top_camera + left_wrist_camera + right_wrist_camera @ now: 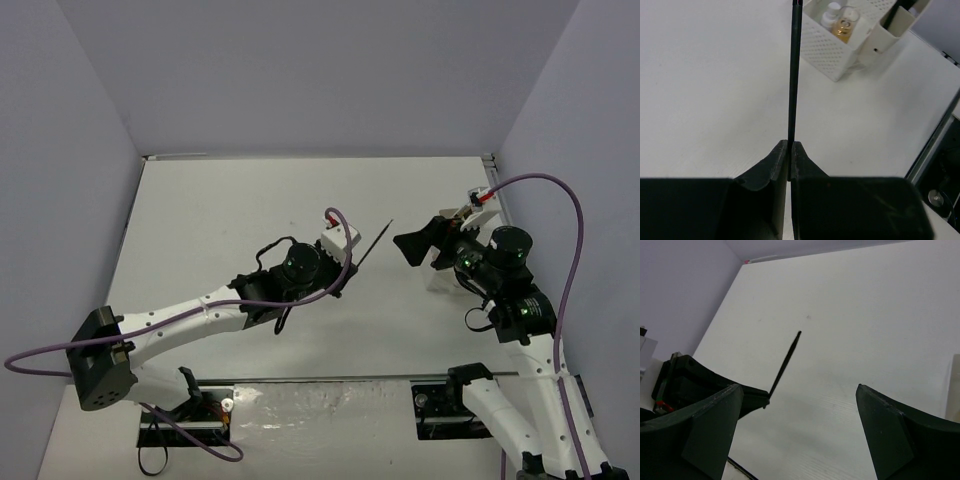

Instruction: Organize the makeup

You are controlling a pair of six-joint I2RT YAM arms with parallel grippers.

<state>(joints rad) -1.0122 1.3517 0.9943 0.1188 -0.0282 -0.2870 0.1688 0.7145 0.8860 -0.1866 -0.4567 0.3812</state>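
At mid-table, the black pencil-like stick [371, 245] is the item in hand. Your left gripper [789, 149] is closed tight on its near end, fingers pressed together with only the stick between them. The stick runs straight out from the fingertips, slanting toward the far right of the white table [250, 200].

Just beyond its free tip, your right gripper [408, 245] faces it with jaws spread wide and nothing between them. From the right wrist view, the stick rises in the gap between those two fingers [710, 430].

Ahead of the stick, slightly to its right, stands the white perforated tray [827, 47]. It holds an amber bottle [845, 29] and a white-capped bottle [832, 11] side by side. A smooth cream compartment [887, 35] adjoins it, with dark sticks [902, 9] inside. How many there are cannot be told.

From overhead, your right arm [500, 270] covers most of the tray, and the red plug of its camera cable shows near the table's right edge.
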